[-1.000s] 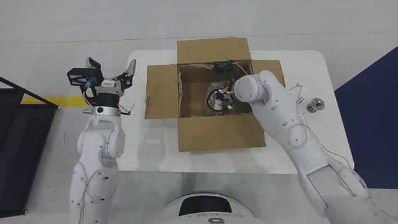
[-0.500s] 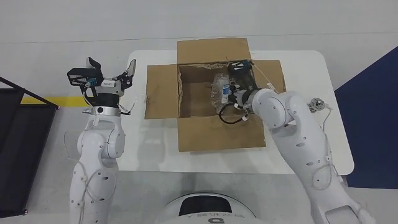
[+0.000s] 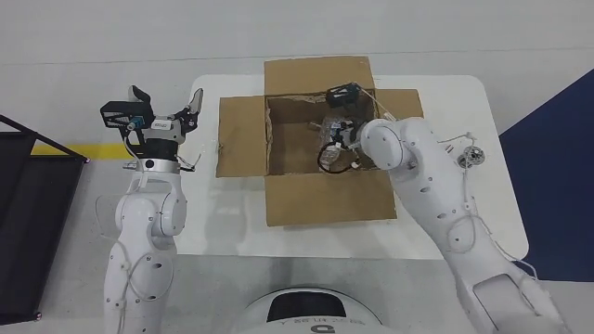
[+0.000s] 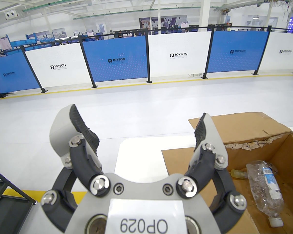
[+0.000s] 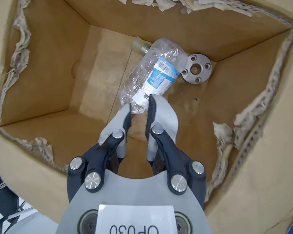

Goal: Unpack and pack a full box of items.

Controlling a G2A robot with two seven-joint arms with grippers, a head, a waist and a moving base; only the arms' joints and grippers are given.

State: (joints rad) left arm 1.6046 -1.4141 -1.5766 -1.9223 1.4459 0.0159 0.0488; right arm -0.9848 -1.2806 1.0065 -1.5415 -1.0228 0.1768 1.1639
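One blue-labelled bottle [image 5: 158, 71], not held by right gripper [image 5: 139, 102].

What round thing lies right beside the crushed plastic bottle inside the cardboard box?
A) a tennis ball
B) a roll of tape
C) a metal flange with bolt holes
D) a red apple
C: the right wrist view shows a round metal flange, with a centre hole and four small holes around it, lying on the floor of the cardboard box right beside the crushed plastic bottle.
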